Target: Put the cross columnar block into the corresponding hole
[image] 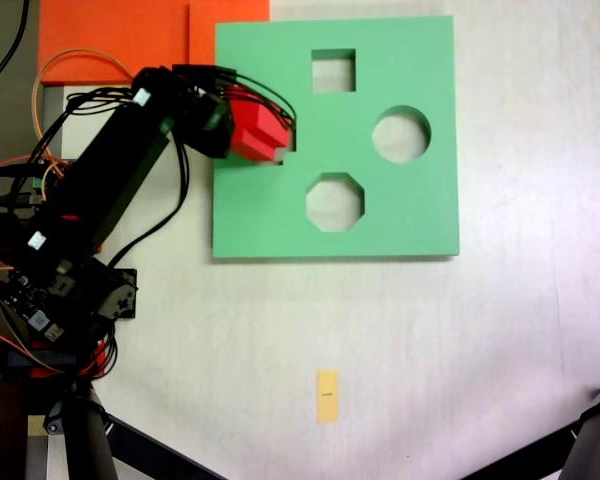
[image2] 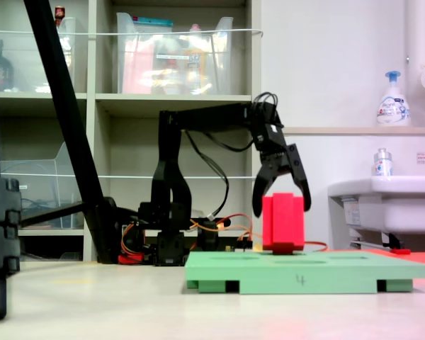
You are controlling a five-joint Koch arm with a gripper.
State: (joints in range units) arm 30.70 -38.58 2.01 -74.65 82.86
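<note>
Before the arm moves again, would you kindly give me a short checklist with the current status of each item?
1. Gripper closed, fingers against the sides of the red cross block: ok.
2. Block upright on the green board: ok.
3. Block sunk flush into the plus-shaped hole: not ok; it stands well above the board.
4. Block's arms aligned with the hole: cannot tell, the gripper hides the hole in the first exterior view.
5. Square, round and octagonal holes empty: ok.

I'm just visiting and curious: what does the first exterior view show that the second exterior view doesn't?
Only the first exterior view shows the green board's cutouts: square, round, octagonal. Only the second exterior view shows the red block standing upright on the board's top, with the gripper closed on it. Both exterior views show arm, block and green board.
</note>
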